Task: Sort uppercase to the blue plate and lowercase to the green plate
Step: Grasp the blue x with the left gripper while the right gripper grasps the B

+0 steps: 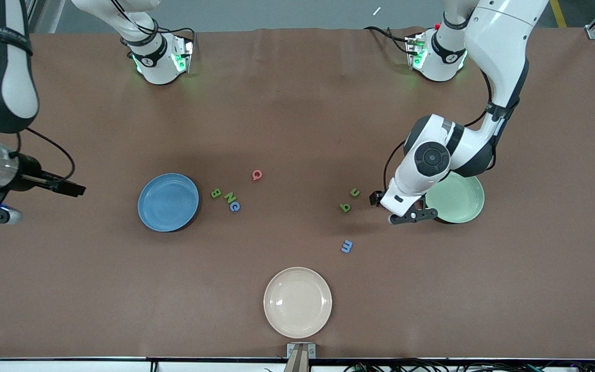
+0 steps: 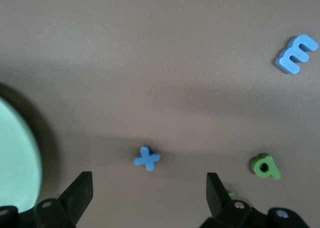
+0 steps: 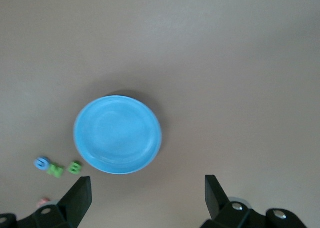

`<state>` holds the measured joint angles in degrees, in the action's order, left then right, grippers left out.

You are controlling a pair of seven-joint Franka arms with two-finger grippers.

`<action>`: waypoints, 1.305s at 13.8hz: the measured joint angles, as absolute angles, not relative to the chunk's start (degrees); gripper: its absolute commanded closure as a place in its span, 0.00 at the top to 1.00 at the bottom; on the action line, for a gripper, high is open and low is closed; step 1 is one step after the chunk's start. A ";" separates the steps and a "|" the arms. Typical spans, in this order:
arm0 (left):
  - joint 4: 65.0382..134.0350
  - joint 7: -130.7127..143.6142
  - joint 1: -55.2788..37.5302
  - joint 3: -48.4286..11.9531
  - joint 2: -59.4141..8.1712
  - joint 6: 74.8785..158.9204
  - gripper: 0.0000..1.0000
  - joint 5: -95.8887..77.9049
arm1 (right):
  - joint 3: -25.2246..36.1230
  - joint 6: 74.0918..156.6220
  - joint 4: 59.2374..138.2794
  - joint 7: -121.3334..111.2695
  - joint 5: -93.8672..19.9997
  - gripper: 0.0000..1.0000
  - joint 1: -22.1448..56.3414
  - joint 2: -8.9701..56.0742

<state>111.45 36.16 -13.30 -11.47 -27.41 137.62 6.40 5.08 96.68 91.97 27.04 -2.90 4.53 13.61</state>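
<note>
The blue plate (image 1: 168,201) has the capitals beside it: green B (image 1: 216,193), green N (image 1: 229,197), blue C (image 1: 234,206) and red Q (image 1: 256,175). The green plate (image 1: 455,197) lies toward the left arm's end. Green u (image 1: 354,192), green q (image 1: 345,207) and blue m (image 1: 346,246) lie on the table. My left gripper (image 1: 402,207) is open, low beside the green plate. In the left wrist view (image 2: 149,185) the blue x (image 2: 147,158) lies just ahead of its jaws; the front view hides it. My right gripper (image 1: 67,187) is open and empty, moving high above the table, well to the left of the blue plate (image 3: 118,134).
A cream plate (image 1: 297,302) sits near the front edge, nearer the camera than all the letters. In the left wrist view the green plate's rim (image 2: 17,158), the q (image 2: 265,166) and the m (image 2: 296,53) surround the x.
</note>
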 measured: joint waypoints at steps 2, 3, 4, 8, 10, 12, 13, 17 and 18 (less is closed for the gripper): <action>114.43 36.16 -13.21 -11.37 -27.89 142.05 1.00 6.40 | 4.90 100.94 95.36 38.62 -3.04 1.00 8.86 13.71; 115.73 36.16 -13.15 -11.32 -27.99 143.27 0.99 6.40 | 4.84 103.39 97.23 43.42 -3.05 1.00 10.82 13.80; 116.87 36.16 -13.09 -11.30 -28.03 144.34 0.99 6.40 | 4.81 106.22 99.32 47.99 -3.06 1.00 12.45 13.86; 118.60 36.17 -13.01 -11.27 -29.07 146.57 0.84 8.26 | 4.76 118.77 108.46 62.52 -3.13 1.00 18.30 14.03; 118.52 36.17 -12.98 -10.97 -29.99 148.26 0.80 8.44 | 4.73 126.18 113.32 68.53 -3.14 0.98 21.61 14.49; 118.04 36.17 -12.87 -10.81 -30.64 148.76 0.76 8.46 | 4.74 130.88 116.07 74.23 -3.15 0.97 24.14 16.30; 117.81 36.17 -12.85 -10.81 -30.84 148.76 0.72 8.48 | 4.75 132.57 116.44 76.83 -3.14 0.97 25.38 17.61; 117.41 36.17 -12.86 -10.79 -31.45 148.76 0.51 8.62 | 4.77 136.82 116.51 82.82 -3.15 0.95 28.20 22.11; 117.17 36.17 -12.86 -10.79 -31.44 148.76 0.47 8.64 | 4.77 137.68 116.54 83.34 -3.15 0.94 28.30 22.85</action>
<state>117.17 36.17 -12.86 -10.79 -31.44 148.76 8.64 4.77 137.68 116.54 83.34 -3.15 28.30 22.85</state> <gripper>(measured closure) 0.445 0.035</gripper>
